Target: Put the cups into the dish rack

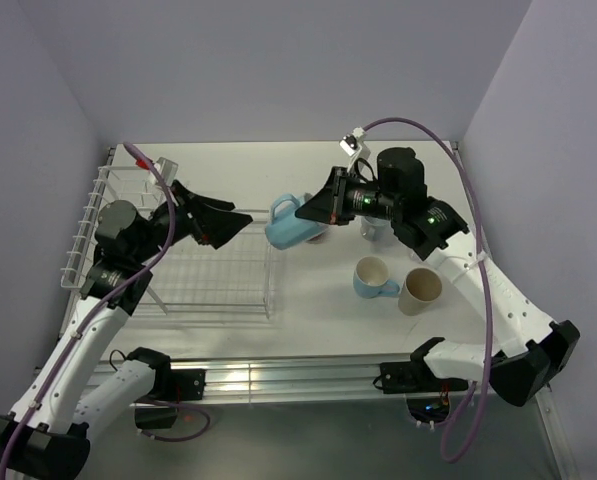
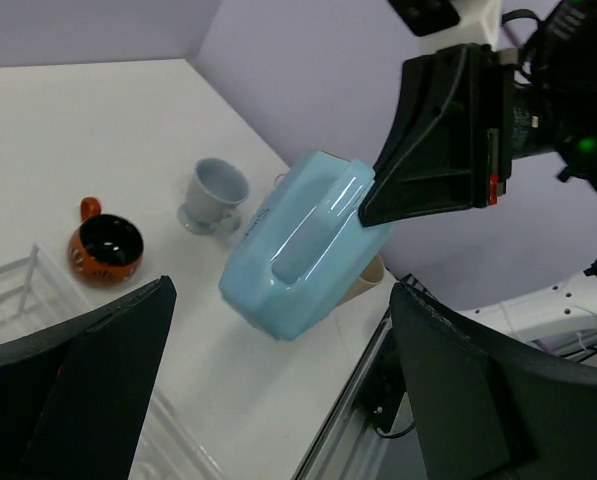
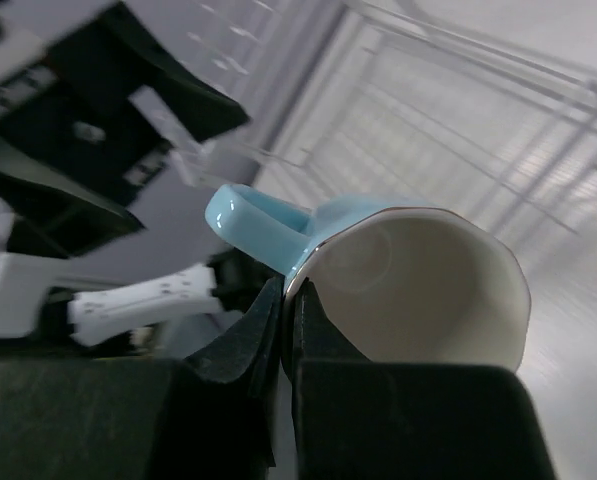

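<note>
My right gripper [image 1: 305, 214] is shut on the rim of a light blue mug [image 1: 288, 226], holding it tilted in the air beside the right edge of the white wire dish rack [image 1: 193, 272]. In the right wrist view its jaws [image 3: 290, 300] pinch the mug wall [image 3: 418, 290] beside the handle. My left gripper [image 1: 240, 228] is open and empty over the rack, facing the held mug [image 2: 298, 245]. A second light blue mug [image 1: 373, 277] and a cream mug [image 1: 421, 290] stand on the table. A red-orange mug [image 2: 106, 247] and a pale blue mug [image 2: 215, 195] stand farther back.
The rack's raised end [image 1: 93, 215] stands at the far left. A rack wire [image 2: 18, 280] shows at the left of the left wrist view. The table's metal front rail [image 1: 278, 380] runs between the arm bases. Walls close the table at the back and both sides.
</note>
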Controlling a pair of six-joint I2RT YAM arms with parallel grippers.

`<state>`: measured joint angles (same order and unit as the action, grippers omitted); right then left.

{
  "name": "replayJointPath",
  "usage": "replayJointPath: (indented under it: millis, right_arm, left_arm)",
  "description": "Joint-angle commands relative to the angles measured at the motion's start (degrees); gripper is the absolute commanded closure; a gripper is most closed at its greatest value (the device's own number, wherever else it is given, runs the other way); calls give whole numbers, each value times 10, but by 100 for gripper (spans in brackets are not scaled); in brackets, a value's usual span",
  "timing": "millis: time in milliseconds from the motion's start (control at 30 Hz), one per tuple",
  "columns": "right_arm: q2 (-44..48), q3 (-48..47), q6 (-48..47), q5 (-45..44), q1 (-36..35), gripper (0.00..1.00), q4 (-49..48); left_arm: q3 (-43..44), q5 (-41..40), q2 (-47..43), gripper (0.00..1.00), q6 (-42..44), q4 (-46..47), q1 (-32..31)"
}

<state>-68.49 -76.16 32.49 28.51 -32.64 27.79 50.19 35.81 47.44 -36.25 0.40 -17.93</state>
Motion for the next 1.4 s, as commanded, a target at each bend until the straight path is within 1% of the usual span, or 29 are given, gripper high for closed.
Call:
replayJointPath:
  millis: [0,33,67,100,133,200,267,433,600,700,800,833,867,1167,1367]
  right_arm:
    - [2,21,189,186,35,100,-299]
    - [-2,38,227,200,42,100,-342]
    - [-7,43,286,217,49,100,-374]
    - [-17,46,308,220,50,100,-416]
    - [-21,51,328,221,51,100,-433]
    - [-31,58,376,225,54,100,-484]
    - [-36,69,417,229,55,100,-517]
    - [-36,98,469,223,67,100,-585]
    - [-49,121,552,236,72,100,-690]
    - [-52,131,575,240,72,100,-720]
    - [-46,137,586,245,72,100,-731]
    - [-44,138,586,246,72,100,-732]
    - [-41,138,586,247,75,100,-732]
    - [-38,136,589,249,84,100,-733]
    - [-52,142,596,247,85,100,-747]
  left_arm:
    - [20,20,15,4,-20,95,-18]
    - [20,19,19,4,-17,104,-25]
    - [19,21,20,4,-17,114,-29]
    - [12,25,19,4,-19,147,-32]
    - [7,34,17,3,-23,167,-40]
    - [2,30,15,3,-21,192,-50]
    - [3,22,18,3,-9,195,-63]
    - [2,14,34,4,0,205,-92]
    - [7,-36,41,4,27,173,-112]
    - [10,-61,46,4,40,158,-121]
    - [13,-113,50,4,50,135,-127]
    - [14,-142,52,4,52,129,-126]
    - [14,-148,52,5,54,125,-126]
    - [12,-144,56,5,57,119,-132]
    - [14,-101,64,6,55,126,-141]
